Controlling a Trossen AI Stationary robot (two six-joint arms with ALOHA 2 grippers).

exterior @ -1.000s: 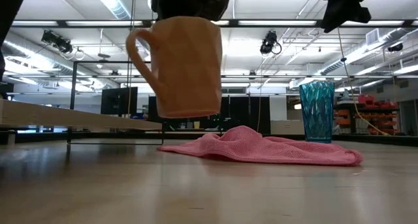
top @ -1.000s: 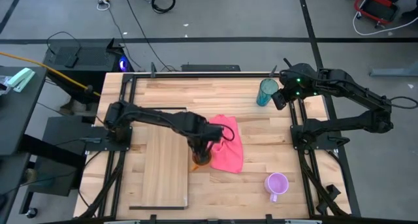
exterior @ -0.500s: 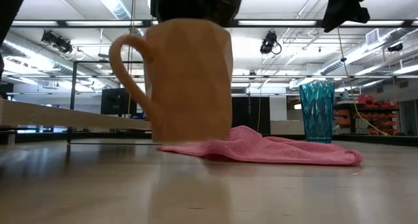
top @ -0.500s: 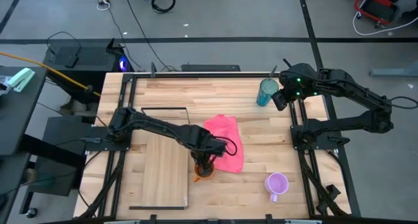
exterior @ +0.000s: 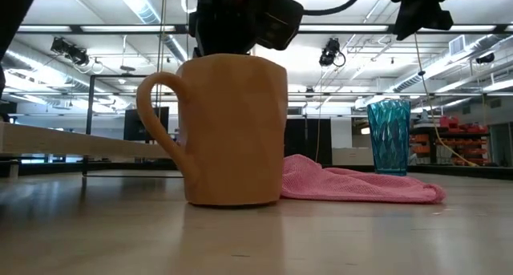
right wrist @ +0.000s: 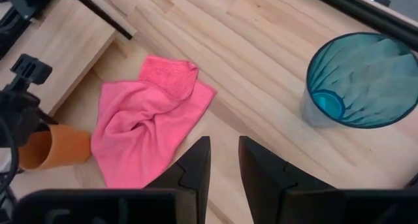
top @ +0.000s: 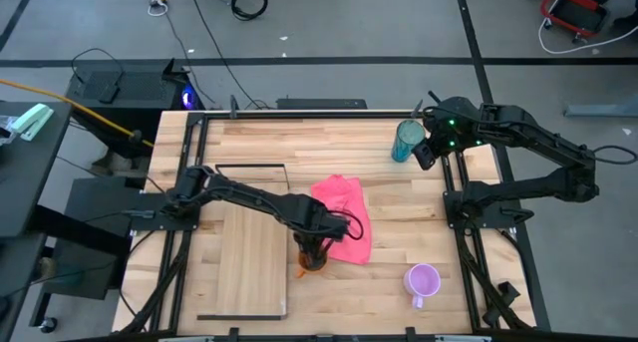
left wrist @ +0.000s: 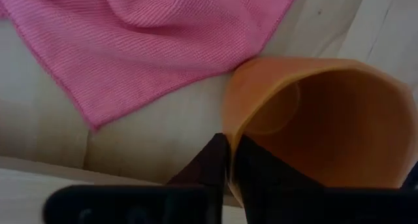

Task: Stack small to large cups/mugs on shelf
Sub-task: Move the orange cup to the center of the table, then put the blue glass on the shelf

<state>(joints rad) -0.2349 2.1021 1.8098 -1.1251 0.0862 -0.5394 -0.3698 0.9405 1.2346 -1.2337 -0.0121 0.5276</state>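
Observation:
The orange handled mug point(exterior: 232, 131) stands upright with its base on the slatted table, just off the shelf's right edge and beside a pink cloth point(top: 344, 217). My left gripper point(left wrist: 228, 149) is shut on the mug's rim from above. The teal tumbler point(top: 407, 140) stands at the far right. My right gripper point(right wrist: 224, 155) hovers beside it, a little open and empty. The lilac mug point(top: 423, 280) stands near the front right. The shelf point(top: 249, 257) lies flat at the left, with its black wire frame point(top: 249, 168) at its far end. My left gripper pinches the orange mug's rim point(left wrist: 230, 129), with one finger inside the mug and one outside its wall. The fingers come from above and point down. The mug stands upright with its base on the table point(exterior: 232, 201) and its handle point(exterior: 156, 115) toward the shelf.
The pink cloth lies crumpled in the table's middle, touching the orange mug's far right side. Black frame rails point(top: 454, 212) run along the table's left and right edges. Bare wood lies between the cloth and the lilac mug.
My left gripper has carried the orange mug toward the table's near edge and down. The mug hung clear of the table a second ago and now stands on it, still held by the rim. My right arm has kept still.

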